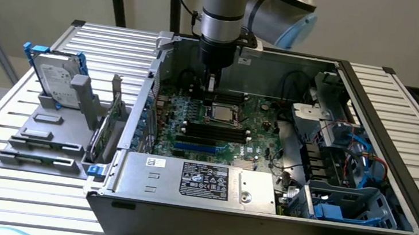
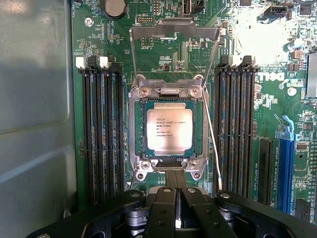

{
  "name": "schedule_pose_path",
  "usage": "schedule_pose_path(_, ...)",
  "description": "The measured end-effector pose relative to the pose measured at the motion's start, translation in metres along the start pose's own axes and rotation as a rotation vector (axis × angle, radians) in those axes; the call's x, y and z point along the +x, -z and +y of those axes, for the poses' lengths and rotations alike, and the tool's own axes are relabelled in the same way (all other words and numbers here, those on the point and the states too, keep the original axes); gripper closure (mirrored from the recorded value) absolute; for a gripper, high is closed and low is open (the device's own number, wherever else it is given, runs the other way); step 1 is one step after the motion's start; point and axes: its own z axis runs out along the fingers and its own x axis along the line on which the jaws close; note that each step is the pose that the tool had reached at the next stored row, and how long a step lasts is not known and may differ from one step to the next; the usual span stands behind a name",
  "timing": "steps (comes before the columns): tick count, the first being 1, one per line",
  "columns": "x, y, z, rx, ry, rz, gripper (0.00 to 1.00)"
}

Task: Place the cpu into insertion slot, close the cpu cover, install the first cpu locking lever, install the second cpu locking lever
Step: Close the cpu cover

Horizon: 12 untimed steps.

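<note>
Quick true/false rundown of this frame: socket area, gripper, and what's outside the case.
1. The chip lies in the socket. True.
2. The cover is shut flat over the chip. False: it stands tipped open at the socket's edge.
3. The gripper holds the chip. False: the chip is seated, and the gripper hangs above it.
4. Black memory slots run along both sides of the socket. True.
5. A hard drive stands outside the case, at the exterior view's left. True.
</note>
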Motion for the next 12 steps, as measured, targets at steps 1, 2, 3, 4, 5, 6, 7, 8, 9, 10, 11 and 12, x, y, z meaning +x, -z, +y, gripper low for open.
schedule_pose_path(1, 0.000, 0.0000, 0.0004, 0.0000, 0.000, -0.0001, 0.89)
schedule_pose_path(2, 0.000, 0.0001, 0.0014, 0.0005, 0.000, -0.0002, 0.89)
schedule_pose_path(3, 0.000, 0.0001, 0.0046, 0.0023, 0.000, 0.0000, 0.89)
schedule_pose_path(4, 0.000, 0.0003, 0.0090, 0.0068, 0.000, -0.0001, 0.89)
schedule_pose_path(5, 0.000, 0.0006, 0.0135, 0.0110, 0.001, -0.0004, 0.89)
schedule_pose_path(6, 0.001, 0.0011, 0.0180, 0.0152, 0.001, -0.0004, 0.89)
schedule_pose_path(7, 0.001, 0.0019, 0.0224, 0.0195, 0.001, -0.0007, 0.89)
schedule_pose_path(8, 0.001, 0.0031, 0.0269, 0.0241, 0.001, -0.0009, 0.89)
schedule_pose_path(9, 0.001, 0.0044, 0.0312, 0.0282, 0.001, -0.0009, 0.89)
schedule_pose_path(10, 0.001, 0.0061, 0.0354, 0.0321, 0.001, -0.0009, 0.89)
schedule_pose_path(11, 0.001, 0.0080, 0.0401, 0.0359, 0.001, -0.0002, 0.89)
schedule_pose_path(12, 0.001, 0.0098, 0.0443, 0.0390, 0.002, 0.0006, 0.89)
